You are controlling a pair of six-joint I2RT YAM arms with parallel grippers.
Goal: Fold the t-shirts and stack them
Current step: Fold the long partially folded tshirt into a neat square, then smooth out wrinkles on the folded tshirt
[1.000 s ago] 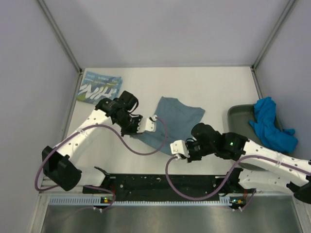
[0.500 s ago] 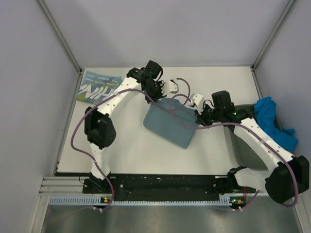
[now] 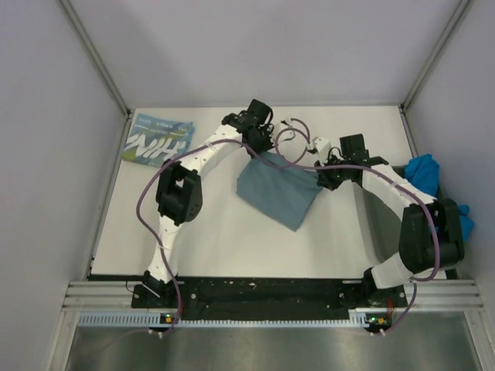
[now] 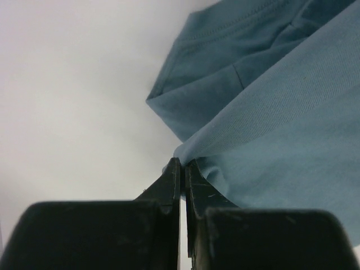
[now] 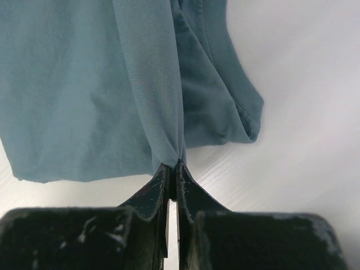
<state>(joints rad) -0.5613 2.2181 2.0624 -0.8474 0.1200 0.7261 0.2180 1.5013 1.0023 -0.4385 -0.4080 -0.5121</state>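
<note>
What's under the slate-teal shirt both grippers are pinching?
Another fold of the slate-teal shirt lies beneath the pinched layer, resting on the white table. Whatever sits under its middle is covered.

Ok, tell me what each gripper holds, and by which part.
Both hold the slate-teal t-shirt. The left gripper pinches an edge at its far left corner; the right gripper pinches a bunched fold at its far right corner.

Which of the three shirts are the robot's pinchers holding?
The plain slate-teal t-shirt in the middle: left gripper and right gripper are both shut on its edge. The NIH t-shirt lies folded far left, the bright blue t-shirt bunched far right.
</note>
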